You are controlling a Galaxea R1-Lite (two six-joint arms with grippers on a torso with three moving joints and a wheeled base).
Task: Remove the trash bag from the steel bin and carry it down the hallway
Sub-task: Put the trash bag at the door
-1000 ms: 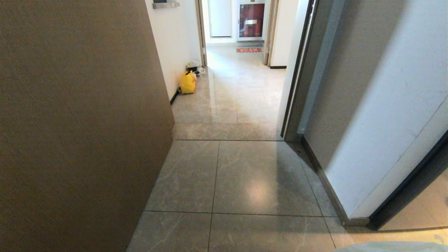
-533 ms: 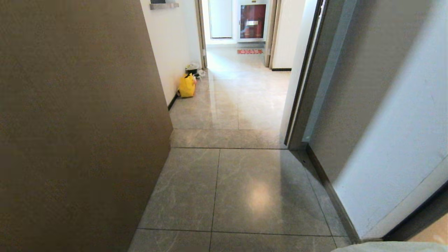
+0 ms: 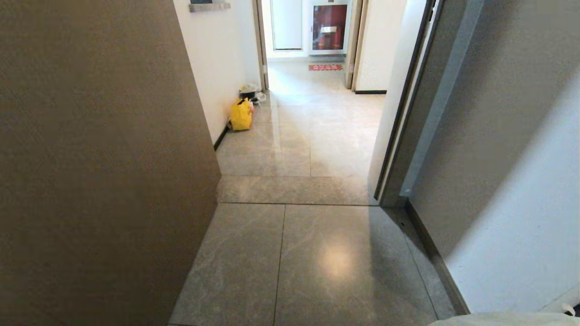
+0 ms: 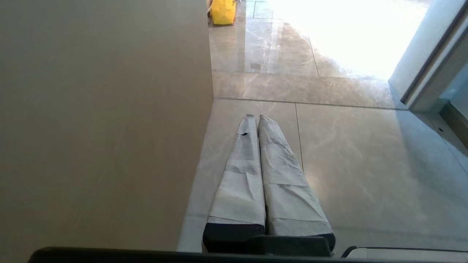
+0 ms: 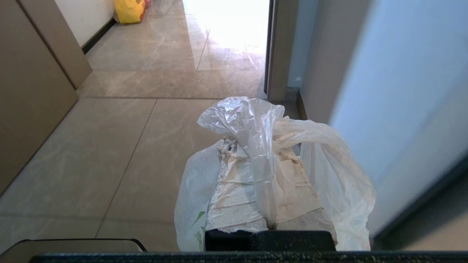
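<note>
Lighting, hallway (image 3: pixel 312 136): daylight enters from the far end; near tiles dimmer, with 1 soft glare patch on the floor ahead of me. Brown panel (image 3: pixel 90 158) on my left: flat, shaded, grainy. Right wall (image 3: pixel 512 203): cool bluish cast with a diagonal shadow. My 2 wrist views: far floor burnt out to white. My trash bag (image 5: pixel 314 160): translucent, evenly lit, sharp. Straight edges bow slightly toward the frame borders.

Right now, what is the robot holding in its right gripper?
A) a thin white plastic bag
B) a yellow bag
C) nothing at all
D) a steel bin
A: in the right wrist view the right gripper is shut on the white plastic bag, whose film drapes over the taped fingers.
</note>
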